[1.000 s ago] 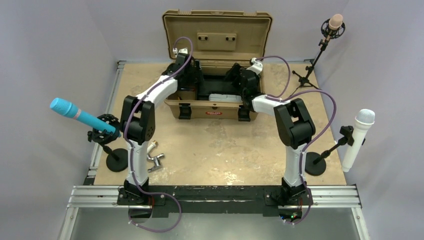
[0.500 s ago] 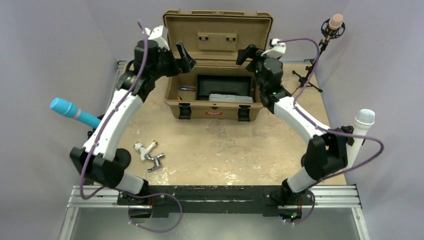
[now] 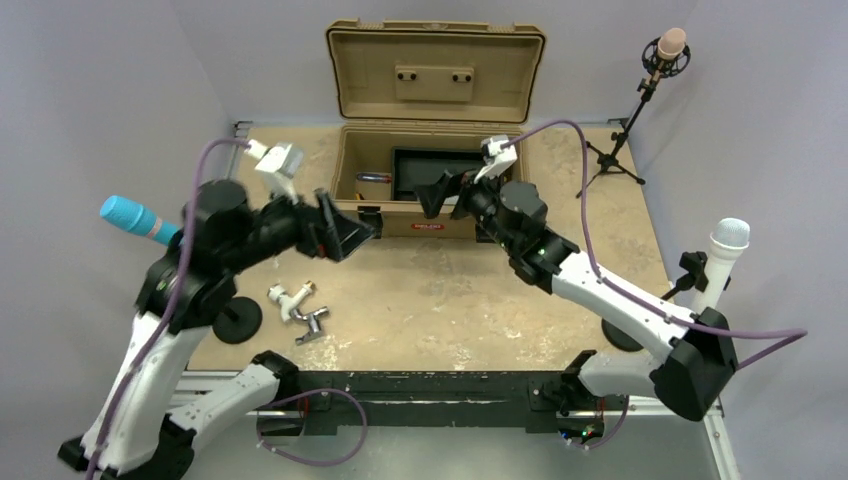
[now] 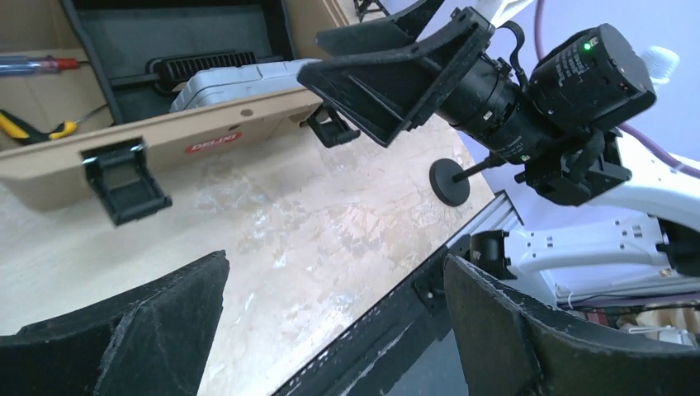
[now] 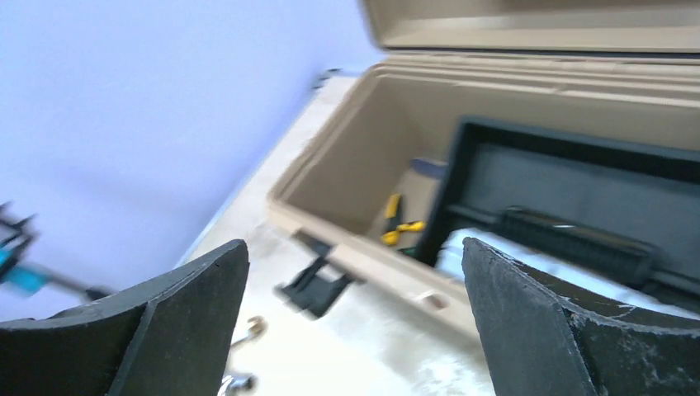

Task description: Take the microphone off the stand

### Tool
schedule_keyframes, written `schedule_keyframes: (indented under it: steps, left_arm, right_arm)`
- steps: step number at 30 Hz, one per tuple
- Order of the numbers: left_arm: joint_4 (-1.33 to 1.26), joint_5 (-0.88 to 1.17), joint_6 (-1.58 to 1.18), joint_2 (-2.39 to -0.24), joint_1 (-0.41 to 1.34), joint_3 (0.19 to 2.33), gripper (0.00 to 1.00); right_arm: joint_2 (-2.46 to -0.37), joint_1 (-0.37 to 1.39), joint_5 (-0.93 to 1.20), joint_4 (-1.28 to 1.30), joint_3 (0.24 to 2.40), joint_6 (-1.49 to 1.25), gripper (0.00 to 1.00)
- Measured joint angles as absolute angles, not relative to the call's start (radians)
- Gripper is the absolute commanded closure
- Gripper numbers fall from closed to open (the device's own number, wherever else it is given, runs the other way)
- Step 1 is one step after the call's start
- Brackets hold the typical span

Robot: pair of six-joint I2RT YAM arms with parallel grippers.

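Left gripper [image 3: 345,235] and right gripper [image 3: 440,190] hang face to face just before the open tool case [image 3: 420,222] on the table [image 3: 450,300]. A tap fitting [image 3: 300,310] lies below the left gripper. The left microphone [image 3: 140,220] stands outside it, and the right microphone [image 3: 722,255] well beyond the right gripper.

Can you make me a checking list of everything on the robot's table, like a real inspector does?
Surface: worn plywood table with pale scuffed patches.
Job's things: blue microphone on the left stand, white microphone on the right stand, pink microphone on a far tripod; all mounted.
Clutter: open tan case with hand tools inside; metal pipe fittings loose on the table.
Grippers: left gripper and right gripper open, empty, near the case.
Cables: purple cables loop off both arms.
Surroundings: plain lilac walls; nothing else seen.
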State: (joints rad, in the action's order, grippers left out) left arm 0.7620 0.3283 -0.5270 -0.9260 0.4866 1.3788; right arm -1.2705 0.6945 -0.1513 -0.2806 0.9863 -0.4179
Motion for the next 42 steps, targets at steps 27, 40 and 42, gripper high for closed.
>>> schedule_keyframes:
  steps: [27, 40, 42]
  left_arm:
    - [1.570, -0.756, -0.528, -0.648, 0.487, 1.845, 0.00]
    - [1.303, -1.055, -0.574, -0.736, 0.476, 1.541, 0.02]
    - [1.270, -1.084, -0.594, -0.736, 0.459, 1.526, 0.02]
  right_arm:
    - [-1.256, 1.002, -0.045, -0.424, 0.949, -0.479, 0.01]
    - [-1.250, 1.003, -0.080, -0.415, 0.950, -0.498, 0.03]
    - [-1.239, 1.003, -0.087, -0.412, 0.950, -0.499, 0.03]
